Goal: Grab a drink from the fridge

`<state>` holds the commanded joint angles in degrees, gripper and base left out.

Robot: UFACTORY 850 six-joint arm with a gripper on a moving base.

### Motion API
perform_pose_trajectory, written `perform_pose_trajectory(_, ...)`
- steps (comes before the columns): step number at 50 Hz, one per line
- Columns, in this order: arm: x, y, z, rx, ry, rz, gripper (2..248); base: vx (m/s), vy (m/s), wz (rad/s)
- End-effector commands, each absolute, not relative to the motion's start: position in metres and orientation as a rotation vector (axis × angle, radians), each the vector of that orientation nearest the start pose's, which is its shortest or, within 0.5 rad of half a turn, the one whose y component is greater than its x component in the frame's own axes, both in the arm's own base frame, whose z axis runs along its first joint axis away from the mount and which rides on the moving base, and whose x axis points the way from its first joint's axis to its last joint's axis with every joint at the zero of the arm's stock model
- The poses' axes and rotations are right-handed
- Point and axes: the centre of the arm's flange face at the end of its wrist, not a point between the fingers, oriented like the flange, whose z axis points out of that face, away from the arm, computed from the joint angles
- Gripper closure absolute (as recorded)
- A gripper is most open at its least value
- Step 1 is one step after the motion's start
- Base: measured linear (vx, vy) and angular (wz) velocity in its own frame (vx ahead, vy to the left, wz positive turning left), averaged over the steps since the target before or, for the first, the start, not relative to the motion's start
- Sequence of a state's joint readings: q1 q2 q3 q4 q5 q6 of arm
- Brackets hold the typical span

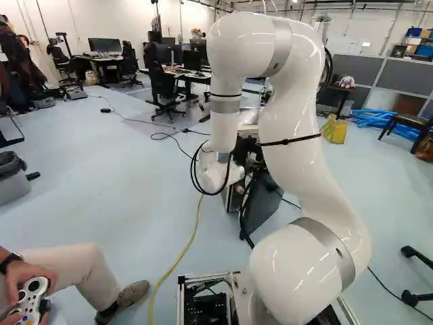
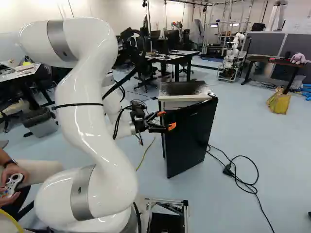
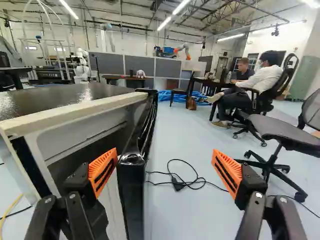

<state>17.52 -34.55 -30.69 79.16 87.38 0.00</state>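
While the door (image 2: 190, 138) of the fridge (image 2: 176, 101) stands ajar, the task looks only begun: the drink is out of sight, presumably inside. The gripper (image 3: 164, 161) is wide open, with the door's free edge between its fingers but not pinched. Opening the door wider, reaching past the fridge's front edge and taking the drink remain.
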Motion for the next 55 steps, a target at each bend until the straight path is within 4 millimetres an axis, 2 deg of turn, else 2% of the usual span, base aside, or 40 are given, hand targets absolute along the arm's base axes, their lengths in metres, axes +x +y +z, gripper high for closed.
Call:
perform_pose_trajectory(31,0.339,0.009,0.246,1.578,-0.931,1.391,3,0.0,0.0,0.0)
perform_pose_trajectory(55,0.326,-0.013,0.247,1.498,-0.992,1.302,3,0.0,0.0,0.0)
